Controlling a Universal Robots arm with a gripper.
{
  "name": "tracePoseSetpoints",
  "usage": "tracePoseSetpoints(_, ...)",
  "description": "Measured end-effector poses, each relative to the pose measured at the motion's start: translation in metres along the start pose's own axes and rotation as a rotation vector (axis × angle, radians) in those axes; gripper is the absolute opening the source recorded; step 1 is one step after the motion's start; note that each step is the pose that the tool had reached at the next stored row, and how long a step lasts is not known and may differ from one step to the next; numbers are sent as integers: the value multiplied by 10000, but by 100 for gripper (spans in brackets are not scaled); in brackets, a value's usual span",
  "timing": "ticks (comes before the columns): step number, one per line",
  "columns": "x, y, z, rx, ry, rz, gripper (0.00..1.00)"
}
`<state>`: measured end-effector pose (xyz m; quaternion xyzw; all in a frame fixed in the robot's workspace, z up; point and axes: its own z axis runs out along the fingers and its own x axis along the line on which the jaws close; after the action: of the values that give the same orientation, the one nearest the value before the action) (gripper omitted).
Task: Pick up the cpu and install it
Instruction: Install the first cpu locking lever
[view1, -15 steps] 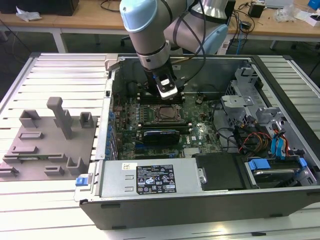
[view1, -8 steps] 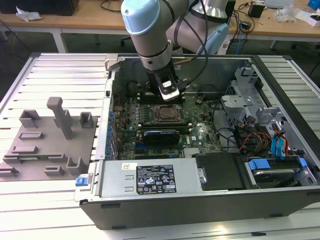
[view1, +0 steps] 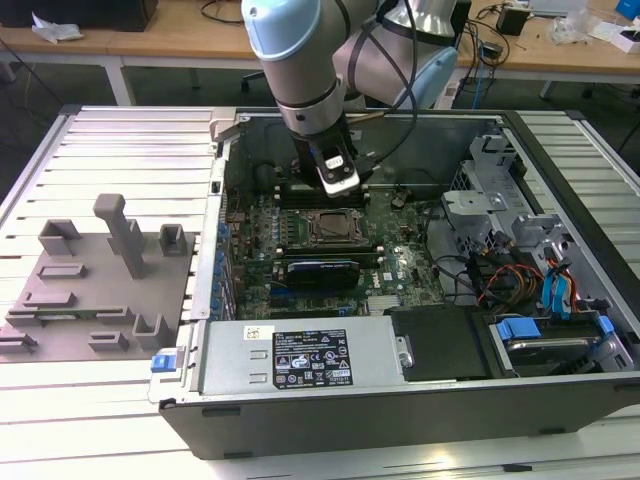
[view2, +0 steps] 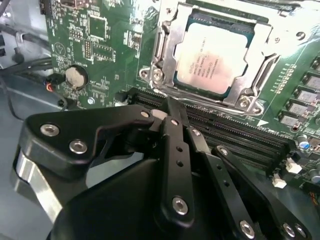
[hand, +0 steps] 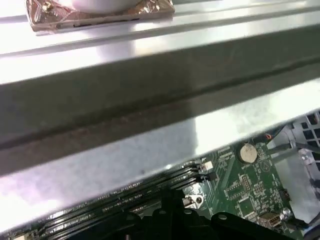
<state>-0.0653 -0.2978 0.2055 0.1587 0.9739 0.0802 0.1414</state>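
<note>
Even overhead light brightens the ribbed surface. Glare washes the socket frame around the cpu and streaks the blurred case wall; the near pincer looks soft.

Gripper fingertips hidden behind own black linkage in second wrist view (open or closed state undeterminable). Cpu edges partly covered by socket frame; print too small.

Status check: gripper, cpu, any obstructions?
Gripper shut, empty, over memory slots. Cpu seated in socket. Nothing covering it.
</note>
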Motion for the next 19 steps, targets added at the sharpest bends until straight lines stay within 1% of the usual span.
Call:
tracePoseSetpoints(3, -2, -3, 0, 149, -26, 92, 11)
tracePoseSetpoints(4, -2, -3, 0, 168, -32, 105, 11)
tracePoseSetpoints(6, -2, -3, 0, 170, -32, 106, 11)
tracePoseSetpoints(7, -2, -3, 0, 181, -3, 112, 11)
tracePoseSetpoints(8, -4, -2, 2, 220, 107, 125, 11)
tracePoseSetpoints(9, -11, -2, 5, 323, 395, 155, 11)
tracePoseSetpoints(10, -17, -1, 8, 386, 568, 172, 11)
tracePoseSetpoints(11, -27, 0, 11, 456, 762, 194, 11)
tracePoseSetpoints(12, -41, 3, 17, 581, 1115, 234, 11)
tracePoseSetpoints(15, -42, 3, 16, 633, 1255, 248, 11)
tracePoseSetpoints(16, -43, 4, 11, 637, 1256, 248, 11)
tracePoseSetpoints(18, -53, 13, -27, 633, 1254, 249, 11)
tracePoseSetpoints(19, -62, 19, -60, 633, 1255, 249, 11)
